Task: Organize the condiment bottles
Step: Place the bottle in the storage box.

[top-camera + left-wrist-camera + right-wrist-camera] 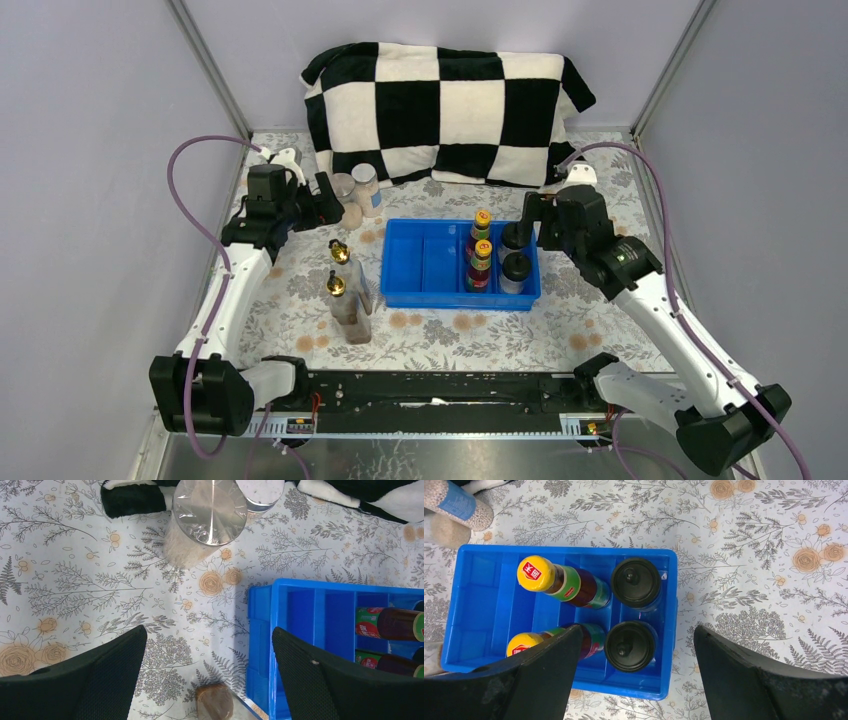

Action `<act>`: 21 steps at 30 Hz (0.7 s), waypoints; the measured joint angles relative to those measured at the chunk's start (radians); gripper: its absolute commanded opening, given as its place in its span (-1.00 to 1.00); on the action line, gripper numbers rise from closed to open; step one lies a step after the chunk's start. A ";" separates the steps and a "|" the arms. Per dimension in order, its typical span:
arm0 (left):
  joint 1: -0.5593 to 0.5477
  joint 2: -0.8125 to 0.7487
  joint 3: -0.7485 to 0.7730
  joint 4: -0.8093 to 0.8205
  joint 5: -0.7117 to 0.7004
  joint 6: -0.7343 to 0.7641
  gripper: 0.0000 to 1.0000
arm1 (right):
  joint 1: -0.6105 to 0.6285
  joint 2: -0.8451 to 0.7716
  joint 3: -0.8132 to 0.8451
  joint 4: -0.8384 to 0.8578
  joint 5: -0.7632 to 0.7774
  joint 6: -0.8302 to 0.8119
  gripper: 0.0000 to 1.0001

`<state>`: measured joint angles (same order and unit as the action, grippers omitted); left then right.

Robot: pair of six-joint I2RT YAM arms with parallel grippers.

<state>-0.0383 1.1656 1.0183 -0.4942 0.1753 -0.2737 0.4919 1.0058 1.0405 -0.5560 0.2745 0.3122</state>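
Two yellow-capped sauce bottles [479, 266] and two black-capped shakers [515, 270] stood in the right-hand compartments of a blue divided tray [420, 265] on the floral bench [600, 310]. Two gold-topped bottles [350, 310] stood just left of the tray. Two grey-lidded jars [366, 186] sat beside a checkered blanket [440, 100]. The left claw [209, 645] hung open and empty near the jars. The right claw [639, 635] hung open and empty above the shakers.

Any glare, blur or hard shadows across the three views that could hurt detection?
Top view: even, soft light, only faint shadows by the blue divided plastic tray. Left wrist view: bright radial glare on the clear jar's grey lid; the left pincer reads as flat black shapes. Right wrist view: sharp, with small highlights on the black round shaker caps.
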 measured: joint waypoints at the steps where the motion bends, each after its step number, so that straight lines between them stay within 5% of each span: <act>1: 0.000 0.000 0.000 0.002 0.001 0.000 0.98 | 0.000 -0.006 0.000 -0.004 -0.001 0.001 0.78; 21: -0.013 0.002 0.000 0.008 0.000 0.000 0.98 | 0.001 -0.044 -0.170 0.109 -0.089 0.023 0.77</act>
<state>-0.0513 1.1679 1.0180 -0.4858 0.1749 -0.2733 0.4931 0.9619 0.8703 -0.4469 0.1856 0.3351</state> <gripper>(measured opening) 0.990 0.889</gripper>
